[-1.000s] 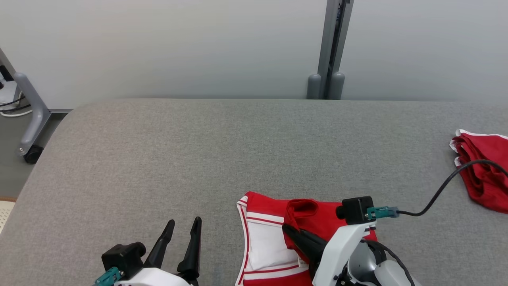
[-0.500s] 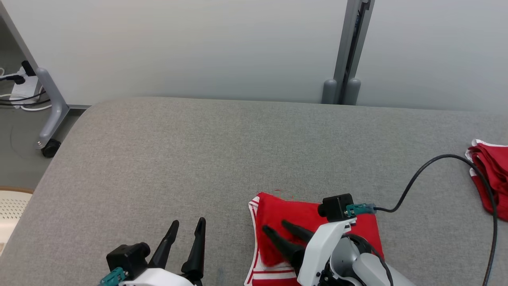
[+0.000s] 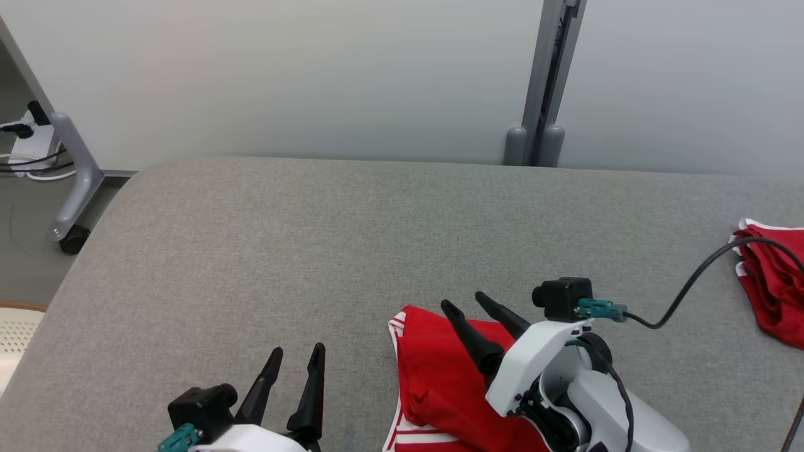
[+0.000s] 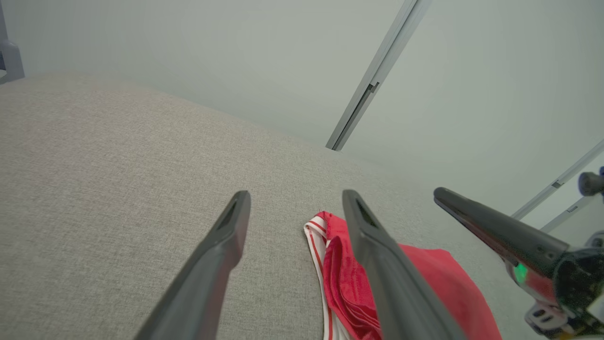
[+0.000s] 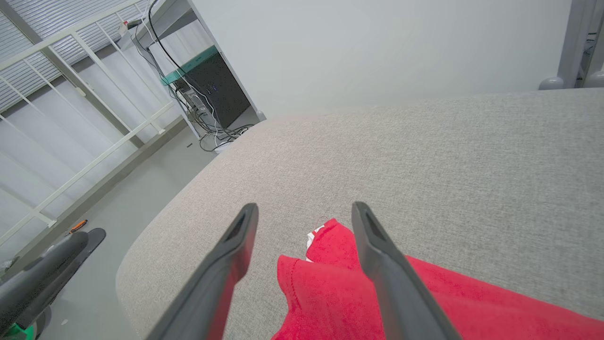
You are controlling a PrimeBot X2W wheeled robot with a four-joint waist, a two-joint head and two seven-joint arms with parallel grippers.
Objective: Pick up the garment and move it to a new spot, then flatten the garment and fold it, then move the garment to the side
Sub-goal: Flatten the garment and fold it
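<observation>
A: What's the biggest thing in front of the robot?

B: A grey fabric-covered table [image 3: 301, 238], running the width of the head view, with a pale wall behind it.

A: And the garment?

B: The red garment [image 3: 440, 383], trimmed in white with red stripes, lies folded over at the table's near edge, right of the middle, under the right arm. A second red garment [image 3: 776, 295] lies well apart from it at the table's right side.

A: The grippers?

B: The right gripper [image 3: 465, 300] points over the garment's far edge, its two fingers spread wide with nothing between them. The left gripper [image 3: 298, 349] sits at the lower left over bare table, near the garment's striped edge, its fingers likewise apart and empty.

A: Anything smaller?

B: A black cable [image 3: 684, 295] arcs from the right wrist camera toward the right, crossing the second garment.
</observation>
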